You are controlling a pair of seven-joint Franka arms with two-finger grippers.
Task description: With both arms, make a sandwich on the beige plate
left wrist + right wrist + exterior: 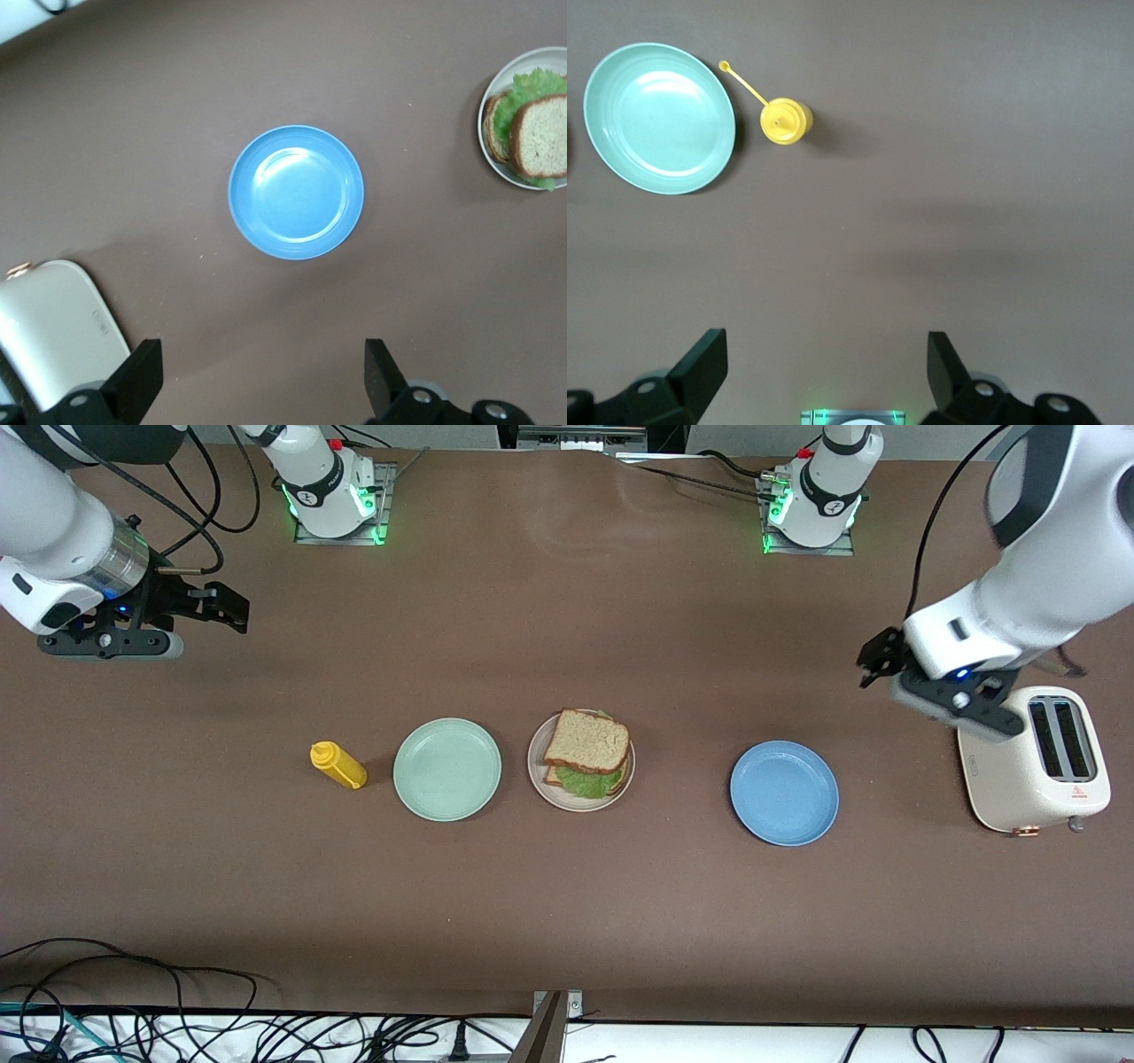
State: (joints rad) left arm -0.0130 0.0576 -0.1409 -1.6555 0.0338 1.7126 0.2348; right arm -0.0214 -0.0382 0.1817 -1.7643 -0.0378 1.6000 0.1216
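Note:
The sandwich lies on the beige plate in the middle of the table: a brown bread slice on top, green lettuce and a second slice under it. The left wrist view catches the sandwich and the beige plate at its edge. My left gripper hangs open and empty in the air at the left arm's end of the table, beside the toaster. My right gripper hangs open and empty over bare table at the right arm's end. The left arm is moving and the right arm waits, both apart from the plate.
A mint-green plate sits beside the beige plate, with a yellow squeeze bottle standing past it toward the right arm's end. A blue plate and a cream toaster stand toward the left arm's end. Cables run along the table's front edge.

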